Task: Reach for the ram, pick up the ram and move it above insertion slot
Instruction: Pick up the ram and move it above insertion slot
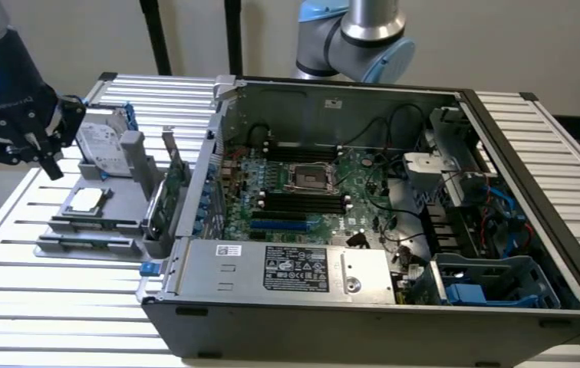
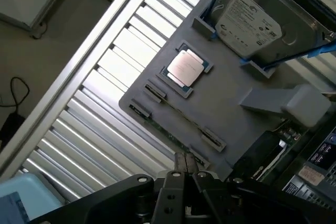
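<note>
Your gripper [image 2: 184, 165] hangs clenched and empty over the grey holder tray [image 2: 226, 103]. Its tips are near the ram [image 2: 169, 131], which sits in a groove along the tray's edge. The insertion slot [image 1: 301, 202] lies well apart, inside the open computer case [image 1: 372, 307]. To reach well, you would likely need the jaws parted, squared across the stick's thin faces at mid-length.

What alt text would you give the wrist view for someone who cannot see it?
The robot's closed gripper hangs over a grey tray on a slatted table. The tray carries a silver hard drive, a square processor chip and the ram, a thin green stick held between clips.
</note>
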